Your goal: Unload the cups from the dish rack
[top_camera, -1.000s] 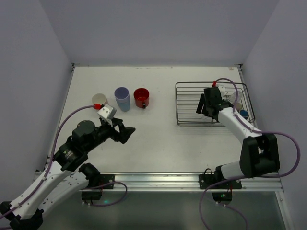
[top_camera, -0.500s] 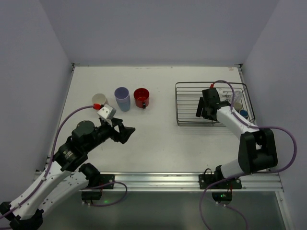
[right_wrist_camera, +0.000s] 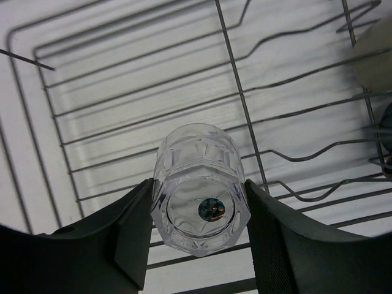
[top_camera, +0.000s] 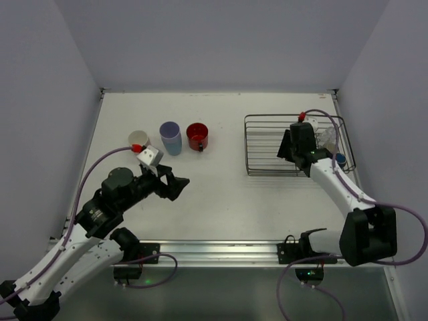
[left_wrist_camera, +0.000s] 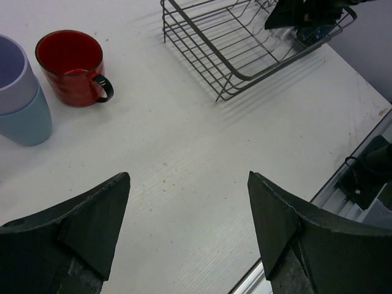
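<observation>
The right jaws are closed on the clear glass (right_wrist_camera: pixel 197 196). One finger (right_wrist_camera: pixel 125 239) presses its left flank and the other its right, so the glass sits squarely between them with its end face turned toward the wrist camera. I cannot tell whether that face is the rim or the base. Taking it across the sides this way looks sensible, since the smooth wall offers no handle to hook. Beneath and beyond the jaws run the floor wires of the dish rack (right_wrist_camera: pixel 239 104), so the glass is within the rack's outline. The pictures do not show whether it hangs clear of the wires or rests on them. To the right of these jaws, at the rack's end, an olive-grey cup (right_wrist_camera: pixel 375 55) shows at the frame edge, with a dark blue cup (top_camera: pixel 340 159) near it, so I judge the unloading about half done. The left jaws stand wide apart with nothing between them, well above bare tabletop (left_wrist_camera: pixel 184 159), probably waiting. Ahead of them to the left stand the red mug (left_wrist_camera: pixel 68 60) and a lavender cup (left_wrist_camera: pixel 11 73) seated in a light blue cup (left_wrist_camera: pixel 26 121), while the rack is ahead to the right. A pale cup (top_camera: pixel 138 139) stands beside that row.
</observation>
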You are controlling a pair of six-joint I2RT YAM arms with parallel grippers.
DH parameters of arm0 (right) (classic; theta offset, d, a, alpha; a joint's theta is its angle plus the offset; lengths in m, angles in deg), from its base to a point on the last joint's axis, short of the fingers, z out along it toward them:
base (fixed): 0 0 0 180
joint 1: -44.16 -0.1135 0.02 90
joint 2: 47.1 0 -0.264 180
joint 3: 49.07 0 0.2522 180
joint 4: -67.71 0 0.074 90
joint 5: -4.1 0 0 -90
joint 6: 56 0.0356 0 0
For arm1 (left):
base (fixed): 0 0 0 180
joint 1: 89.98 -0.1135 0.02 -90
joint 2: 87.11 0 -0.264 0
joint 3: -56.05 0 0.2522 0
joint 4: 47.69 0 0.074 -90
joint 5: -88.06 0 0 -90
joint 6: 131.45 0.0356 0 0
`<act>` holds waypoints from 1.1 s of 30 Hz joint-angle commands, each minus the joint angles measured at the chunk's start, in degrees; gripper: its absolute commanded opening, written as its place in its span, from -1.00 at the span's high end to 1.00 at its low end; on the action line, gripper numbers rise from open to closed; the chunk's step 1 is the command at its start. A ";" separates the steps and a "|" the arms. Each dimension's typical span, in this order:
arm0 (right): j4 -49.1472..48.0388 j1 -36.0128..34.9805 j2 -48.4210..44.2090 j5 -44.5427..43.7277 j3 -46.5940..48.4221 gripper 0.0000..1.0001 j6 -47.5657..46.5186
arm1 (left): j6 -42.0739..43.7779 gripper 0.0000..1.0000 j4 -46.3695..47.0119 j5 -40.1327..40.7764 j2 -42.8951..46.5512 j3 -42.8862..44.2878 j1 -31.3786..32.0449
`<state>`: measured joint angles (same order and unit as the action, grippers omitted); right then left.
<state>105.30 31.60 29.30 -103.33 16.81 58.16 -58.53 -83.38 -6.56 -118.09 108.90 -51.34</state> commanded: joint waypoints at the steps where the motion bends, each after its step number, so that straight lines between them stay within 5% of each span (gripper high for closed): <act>1: -9.67 0.08 -7.48 3.80 -3.15 0.55 0.27 | -1.37 -0.64 1.54 -2.14 -0.92 0.28 -0.40; 8: -17.32 -0.45 -22.75 20.65 -8.08 0.61 7.64 | -5.67 -0.57 10.39 -9.78 -4.25 -0.50 -0.31; 14: -41.27 -3.78 -33.68 44.31 -20.99 0.58 26.88 | -20.24 -0.45 30.58 -21.29 -6.81 -5.95 -0.31; 23: -60.97 -15.29 -33.60 47.75 -27.59 0.50 39.72 | -31.25 -0.46 48.63 -26.13 -14.62 -8.86 -0.22; 33: -71.29 -19.17 -23.15 50.92 -29.26 0.50 43.69 | -34.25 -0.41 57.52 -27.63 -22.36 -8.77 -0.05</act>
<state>42.14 13.51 4.76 -54.02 -12.26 99.86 -90.55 -33.66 -31.93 -139.58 99.92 -51.32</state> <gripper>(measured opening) 0.579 0.712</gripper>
